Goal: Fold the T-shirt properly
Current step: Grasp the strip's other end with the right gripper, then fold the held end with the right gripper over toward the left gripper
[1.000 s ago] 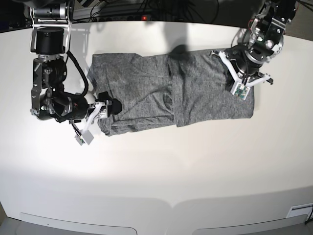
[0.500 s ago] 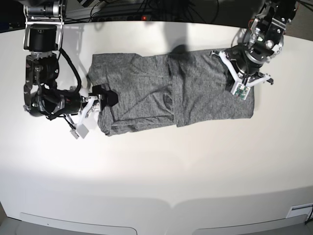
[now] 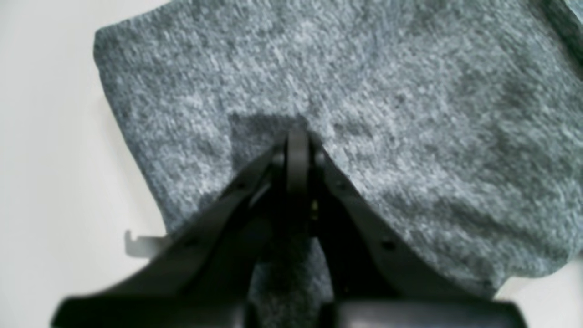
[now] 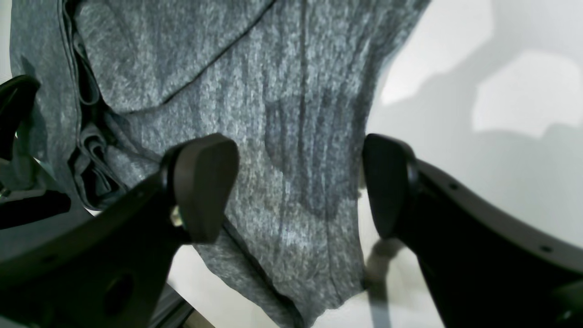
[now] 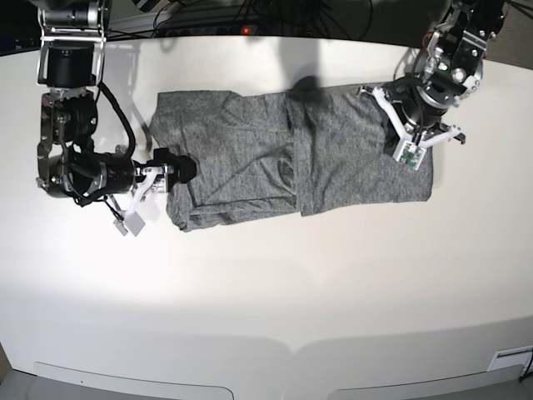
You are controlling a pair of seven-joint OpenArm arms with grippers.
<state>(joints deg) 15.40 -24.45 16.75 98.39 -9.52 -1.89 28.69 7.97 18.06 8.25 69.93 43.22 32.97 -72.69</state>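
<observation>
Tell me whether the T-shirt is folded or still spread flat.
Partly folded. The T-shirt lies as a long band on the table, with one layer's edge overlapping across its middle and its left end lying nearly flat.

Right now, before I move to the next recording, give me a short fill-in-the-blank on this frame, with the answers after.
1. The left gripper, held above the T-shirt, has its jaws ____.
2. The right gripper has its jaws wide ____ at the shirt's edge.
3. The shirt lies on a ____ table.
4. The number of cloth items in view is ____.

Answers: shut; open; white; one
</observation>
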